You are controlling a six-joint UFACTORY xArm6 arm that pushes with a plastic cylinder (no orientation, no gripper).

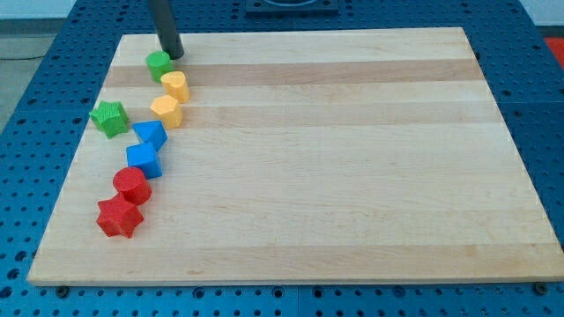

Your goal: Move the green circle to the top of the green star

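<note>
The dark rod's tip (174, 55), clawless, touches the small green circle block (159, 65), needing a leftward-downward push toward the green star block (109, 118).

Worktop (335, 158) is pale wood w/ visible grain bands, smooth, satin finish. Blocks look like matt plastic, e.g. green circle (159, 64), green star (109, 118), red star (118, 217). Rod is dark, smooth, slight sheen near my tip (174, 55). Blue base (53, 62) is perforated, matt.
</note>
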